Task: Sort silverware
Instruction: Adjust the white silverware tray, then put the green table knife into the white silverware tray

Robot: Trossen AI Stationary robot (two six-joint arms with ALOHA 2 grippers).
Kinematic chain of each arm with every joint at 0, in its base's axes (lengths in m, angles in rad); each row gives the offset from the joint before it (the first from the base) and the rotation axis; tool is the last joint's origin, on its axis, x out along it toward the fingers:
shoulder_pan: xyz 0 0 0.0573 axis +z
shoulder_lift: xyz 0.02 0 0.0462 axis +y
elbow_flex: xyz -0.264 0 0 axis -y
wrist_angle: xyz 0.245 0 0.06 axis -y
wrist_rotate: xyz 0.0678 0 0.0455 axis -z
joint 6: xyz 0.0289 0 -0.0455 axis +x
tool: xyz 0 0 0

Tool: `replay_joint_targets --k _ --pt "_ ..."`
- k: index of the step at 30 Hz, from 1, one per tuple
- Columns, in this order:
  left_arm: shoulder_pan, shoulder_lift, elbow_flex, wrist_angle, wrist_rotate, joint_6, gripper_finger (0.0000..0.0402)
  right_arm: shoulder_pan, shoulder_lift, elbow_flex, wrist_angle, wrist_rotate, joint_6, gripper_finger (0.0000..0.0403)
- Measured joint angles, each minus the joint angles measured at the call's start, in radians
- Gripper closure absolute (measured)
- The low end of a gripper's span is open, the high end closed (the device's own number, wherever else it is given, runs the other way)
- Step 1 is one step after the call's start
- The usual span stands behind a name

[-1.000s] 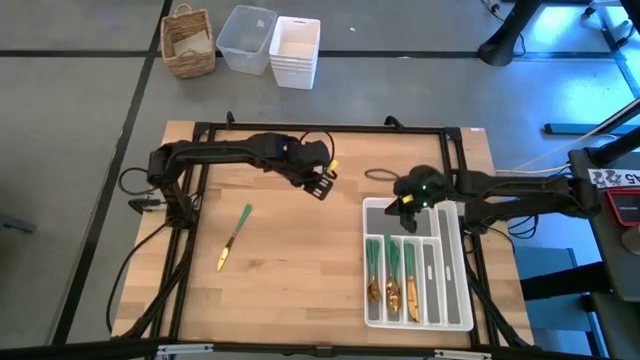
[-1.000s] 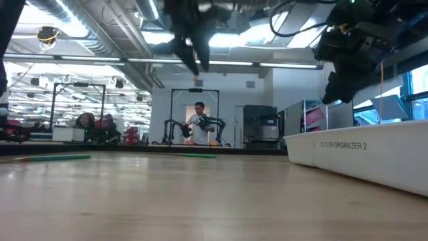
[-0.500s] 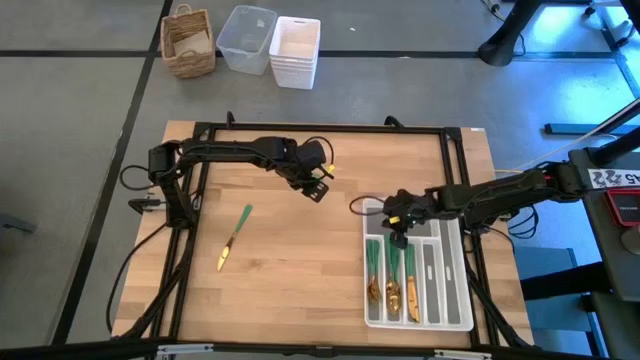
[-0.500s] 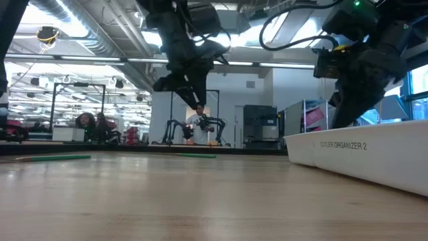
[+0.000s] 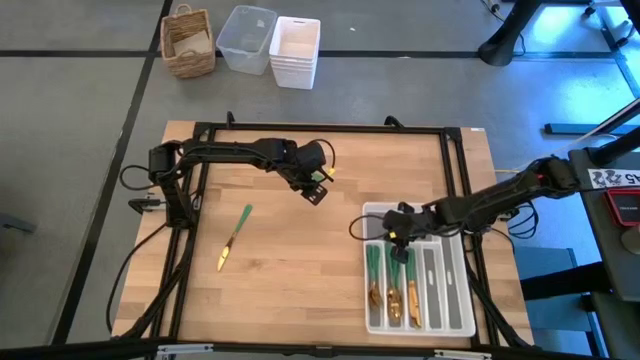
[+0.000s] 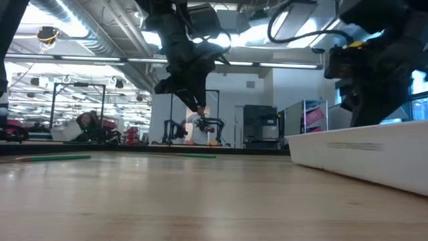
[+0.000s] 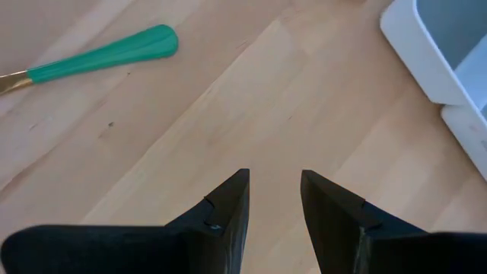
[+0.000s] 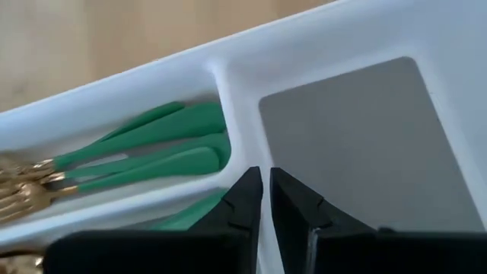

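Note:
One loose piece of silverware (image 5: 234, 236), gold head and green handle, lies flat on the wood at the table's left; the left wrist view shows the handle (image 7: 106, 55) of another, mostly hidden under my left arm in the high view. Several more pieces (image 5: 392, 275) lie in the left compartments of the white tray (image 5: 455, 290), green handles (image 8: 152, 148) toward the far end. My left gripper (image 5: 318, 188) (image 7: 274, 183) hangs open over bare wood near the table's middle, right of the loose piece at the table's left. My right gripper (image 5: 398, 235) (image 8: 266, 183) is shut with nothing between its fingers, low over the tray's far end. My right gripper points its shut fingertips (image 8: 247, 194) down at the tray's far end, beside the wall (image 8: 236, 122) between the handle compartments and the grey-floored one. I cannot tell whether they touch the tray.
A wicker basket (image 5: 188, 40), a clear bin (image 5: 246, 38) and a white stacked bin (image 5: 295, 50) stand on the floor beyond the far edge. Black frame rails (image 5: 320, 128) run along the table's edges. Bare wood (image 5: 300, 270) lies between the loose piece at the table's left and the tray.
My right gripper has moved toward the near edge and down, from higher up over the tray's far end to low over its far compartments. My left gripper has come down a little above the table's middle. The loose pieces have stayed put.

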State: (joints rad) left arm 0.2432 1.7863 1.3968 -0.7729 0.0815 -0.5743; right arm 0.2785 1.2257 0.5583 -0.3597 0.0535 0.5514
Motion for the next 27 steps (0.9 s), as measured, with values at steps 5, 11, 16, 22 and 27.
replay_joint_targets --k 5,11,16,22,27 --pt "0.0 0.0 0.0 0.001 0.01 0.01 0.0289 0.037 0.002 0.031 -0.016 -0.034 -0.002 0.0366" --pt "0.0 0.0 0.0 0.005 0.011 0.01 0.0289 0.037 0.002 0.08 -0.014 0.04 -0.006 0.0366" --pt "-0.001 0.0 0.0 0.004 -0.003 0.002 0.0289 0.036 0.002 0.126 -0.011 0.093 -0.035 0.0366" --pt "0.035 0.0 0.0 -0.014 -0.102 0.126 0.0289 0.036 0.002 0.193 -0.009 0.178 -0.062 0.0366" --pt "0.1 0.0 0.001 -0.203 -0.01 0.211 0.0289 0.036 0.002 0.225 0.025 0.293 -0.049 0.0366"
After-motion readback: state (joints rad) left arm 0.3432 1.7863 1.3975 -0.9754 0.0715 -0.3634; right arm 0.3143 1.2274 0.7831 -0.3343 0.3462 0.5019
